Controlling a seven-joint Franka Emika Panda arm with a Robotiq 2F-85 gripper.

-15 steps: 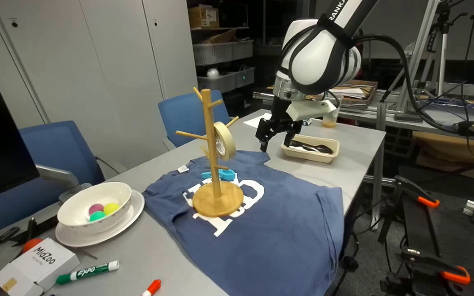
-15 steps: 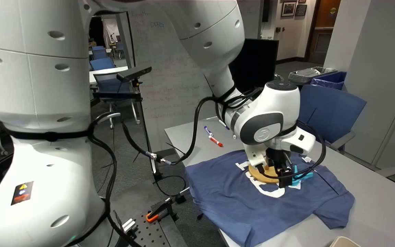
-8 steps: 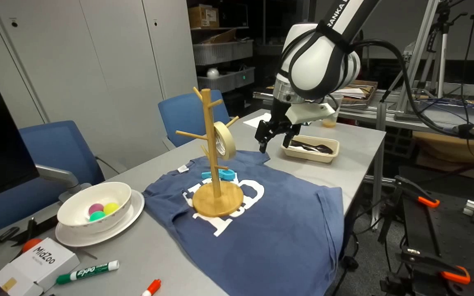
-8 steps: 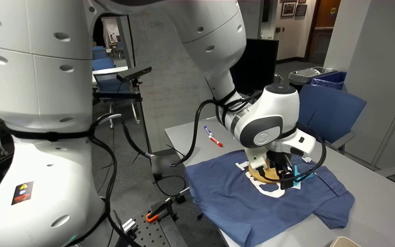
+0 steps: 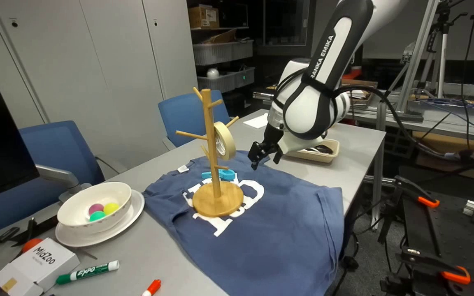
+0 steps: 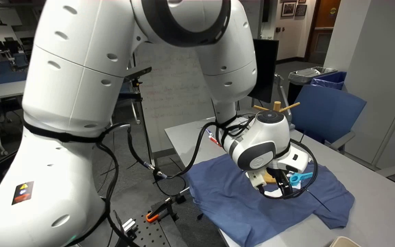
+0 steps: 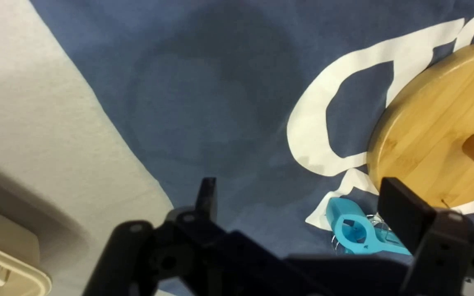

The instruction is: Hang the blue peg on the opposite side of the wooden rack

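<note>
on the grey table [image 5: 142,246], atop dark blue cloth [image 5: 278,230], beside the round-based tan wooden rack [image 5: 212,148], find the small cyan-blue plastic peg [image 7: 368,238]: likely light, stiff; best pinched mid-body with the empty, wide-spread black gripper [image 5: 266,163].

Clothes peg [image 5: 227,174]: bright cyan-blue. Wooden mug tree [image 5: 212,153]: tan, streaked with darker grain. T-shirt [image 5: 278,238]: muted blue, large white lettering. Masking tape roll [image 5: 229,143]: cream. Bowl [image 5: 75,210]: white. Balls [image 5: 111,208]: purple, yellow, green. Expo marker [image 5: 89,271]: green and white. Desk [image 5: 138,255]: grey. Pincer [image 7: 300,197]: black.
</note>
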